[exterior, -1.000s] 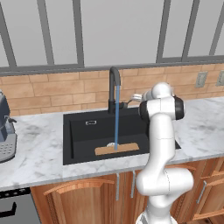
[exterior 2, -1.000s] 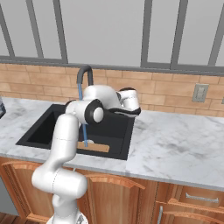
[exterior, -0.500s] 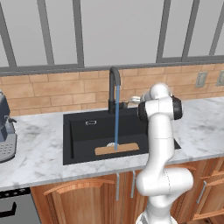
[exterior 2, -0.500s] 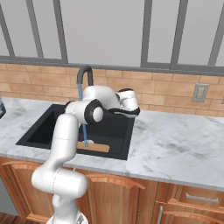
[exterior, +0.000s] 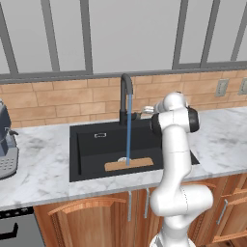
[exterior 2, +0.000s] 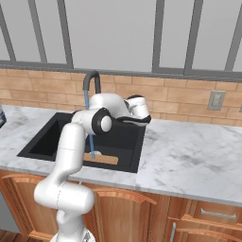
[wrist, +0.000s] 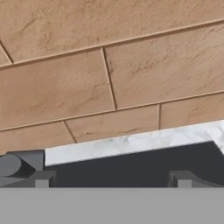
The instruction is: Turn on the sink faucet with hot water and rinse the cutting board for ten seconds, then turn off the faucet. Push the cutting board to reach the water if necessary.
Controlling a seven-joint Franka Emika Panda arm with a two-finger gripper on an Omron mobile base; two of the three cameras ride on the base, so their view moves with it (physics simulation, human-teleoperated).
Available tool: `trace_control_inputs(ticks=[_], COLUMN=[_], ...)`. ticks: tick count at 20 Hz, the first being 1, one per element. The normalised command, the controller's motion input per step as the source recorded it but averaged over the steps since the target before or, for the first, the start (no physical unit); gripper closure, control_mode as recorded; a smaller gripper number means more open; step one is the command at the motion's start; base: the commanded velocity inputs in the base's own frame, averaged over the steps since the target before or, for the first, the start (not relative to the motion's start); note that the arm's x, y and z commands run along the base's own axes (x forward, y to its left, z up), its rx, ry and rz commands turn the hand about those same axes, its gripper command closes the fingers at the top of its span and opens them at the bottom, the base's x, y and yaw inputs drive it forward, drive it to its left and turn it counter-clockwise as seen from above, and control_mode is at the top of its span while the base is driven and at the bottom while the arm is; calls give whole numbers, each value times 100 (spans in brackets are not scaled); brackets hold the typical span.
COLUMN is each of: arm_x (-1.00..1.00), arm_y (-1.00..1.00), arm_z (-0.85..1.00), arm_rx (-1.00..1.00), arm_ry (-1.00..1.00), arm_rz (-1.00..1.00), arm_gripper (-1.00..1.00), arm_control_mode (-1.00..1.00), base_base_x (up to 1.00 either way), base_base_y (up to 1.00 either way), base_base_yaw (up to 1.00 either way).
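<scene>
Board (exterior: pixel 129 164) lies flat on the sink (exterior: pixel 91 147) floor toward the front wall, and the blue water (exterior: pixel 129 130) falls straight from the faucet (exterior: pixel 125 96) spout onto its middle. Faucet stands at the back rim of the basin. Pincer (wrist: pixel 111 180) is spread wide and pinches nothing; it hovers near the faucet base, pointed at the brick wall (wrist: pixel 109 74) above the back strip of the marble bench (wrist: pixel 127 142). A grey machine (exterior: pixel 7 142) sits on the bench at far left.
</scene>
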Motion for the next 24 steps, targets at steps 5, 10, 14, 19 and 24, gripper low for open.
trace_control_inputs(ticks=[5,10,14,19,24], arm_x=[14,8,9,2,3], arm_y=[0,0,0,7,12], arm_z=[10,12,15,15,20], arm_rx=[0,0,0,0,0], arm_ry=[3,2,0,0,0], arm_rz=[1,1,1,1,1], arm_gripper=[-100,-100,-100,-100,-100], arm_control_mode=[-100,-100,-100,-100,-100], base_base_x=[0,0,0,0,0], base_base_y=[0,0,0,0,0], base_base_yaw=[0,0,0,0,0])
